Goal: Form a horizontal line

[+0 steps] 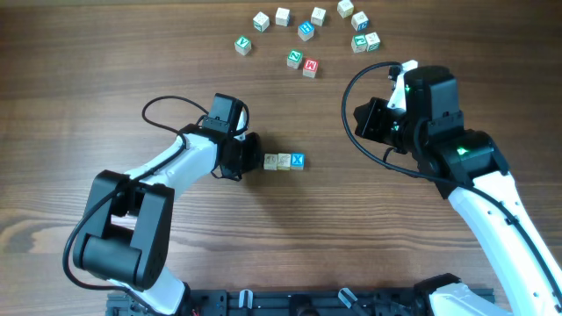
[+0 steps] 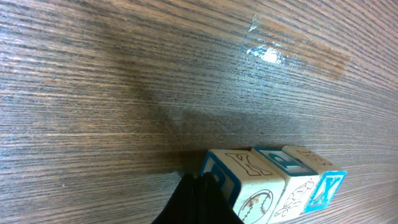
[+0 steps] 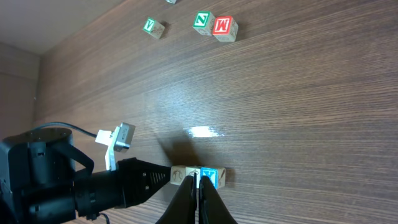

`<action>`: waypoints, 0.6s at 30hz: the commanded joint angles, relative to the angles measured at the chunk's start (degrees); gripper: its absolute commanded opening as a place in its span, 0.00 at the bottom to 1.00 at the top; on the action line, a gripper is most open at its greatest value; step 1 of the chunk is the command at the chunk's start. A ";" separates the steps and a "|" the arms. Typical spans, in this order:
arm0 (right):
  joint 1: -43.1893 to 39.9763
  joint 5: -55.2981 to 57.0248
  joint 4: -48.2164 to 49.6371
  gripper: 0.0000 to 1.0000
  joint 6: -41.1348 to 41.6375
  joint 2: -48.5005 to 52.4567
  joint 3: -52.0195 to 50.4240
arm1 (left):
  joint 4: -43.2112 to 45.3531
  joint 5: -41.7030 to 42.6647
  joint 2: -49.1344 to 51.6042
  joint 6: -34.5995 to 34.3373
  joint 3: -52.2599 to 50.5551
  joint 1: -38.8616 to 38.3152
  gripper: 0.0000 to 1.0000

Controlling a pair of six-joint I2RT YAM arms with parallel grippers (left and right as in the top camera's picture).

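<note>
My left gripper (image 2: 199,186) has its fingers pressed together with nothing between them. The dark tip sits right at the outer face of the left cube (image 2: 239,180), and it looks to be touching. That cube is one end of the line (image 1: 284,161). The middle cube (image 2: 280,171) is flush against it, and the X cube (image 2: 323,183), with its blue X, is flush against that at the far end. From overhead the three form a straight left-to-right row near the middle of the table (image 1: 105,79), with no gaps I can see. The two nearer cubes have pale tops, and my wrist view shows faint line drawings on their sides.

My right gripper (image 3: 198,186) is also closed, with only a thin seam between the fingers, and it holds nothing. It hangs above the wood, well apart from the row, off to the right and farther back. From that wrist I look down on the row, with my left arm reaching in from the side.

Farther out, near the back edge, lie the loose cubes (image 1: 305,29). Nearest the row are a red M cube (image 1: 310,66) and, just beside it, a green Z cube (image 1: 294,58). All of them are well away from the line.
</note>
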 commanded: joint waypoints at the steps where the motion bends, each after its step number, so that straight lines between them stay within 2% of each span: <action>1: 0.13 1.18 -0.11 0.04 -1.14 -0.74 0.72 | -0.15 0.74 0.37 -0.57 -0.59 -0.17 0.04; 18: 0.13 1.20 -0.07 0.05 -1.14 -0.74 0.68 | -0.46 1.44 0.37 -0.57 -0.59 -0.17 0.04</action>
